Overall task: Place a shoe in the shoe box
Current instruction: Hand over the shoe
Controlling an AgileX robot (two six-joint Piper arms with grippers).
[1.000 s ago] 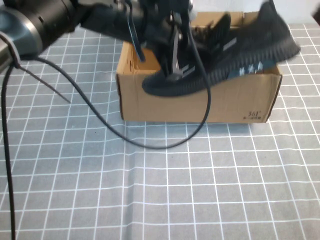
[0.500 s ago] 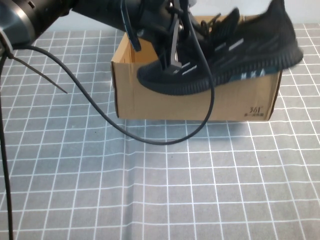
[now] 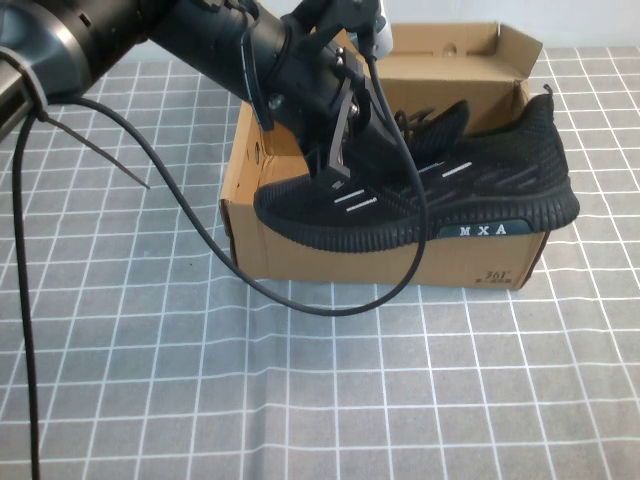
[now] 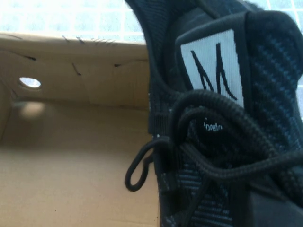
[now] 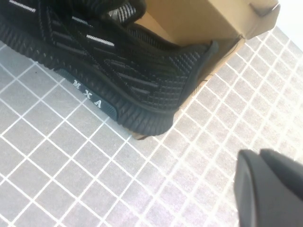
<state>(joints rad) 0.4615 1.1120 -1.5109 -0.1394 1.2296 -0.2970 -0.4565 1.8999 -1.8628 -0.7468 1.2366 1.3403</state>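
The black knit shoe with white dash marks and "MXA" lettering hangs across the front wall of the open brown shoe box, toe to the left and heel past the box's right corner. My left gripper reaches in from the upper left and is shut on the shoe at its lace area. The left wrist view shows the shoe's tongue and laces right over the box's bare inside. My right gripper is shut and empty, over the mat off the shoe's heel and the box corner.
A grey mat with a white grid covers the table. The left arm's black cable loops down over the mat in front of the box. The box's flap lid stands open at the back.
The left gripper has lowered the shoe and brought it toward the box's front wall. The heel has dropped from above the back right corner. The open lid now shows.
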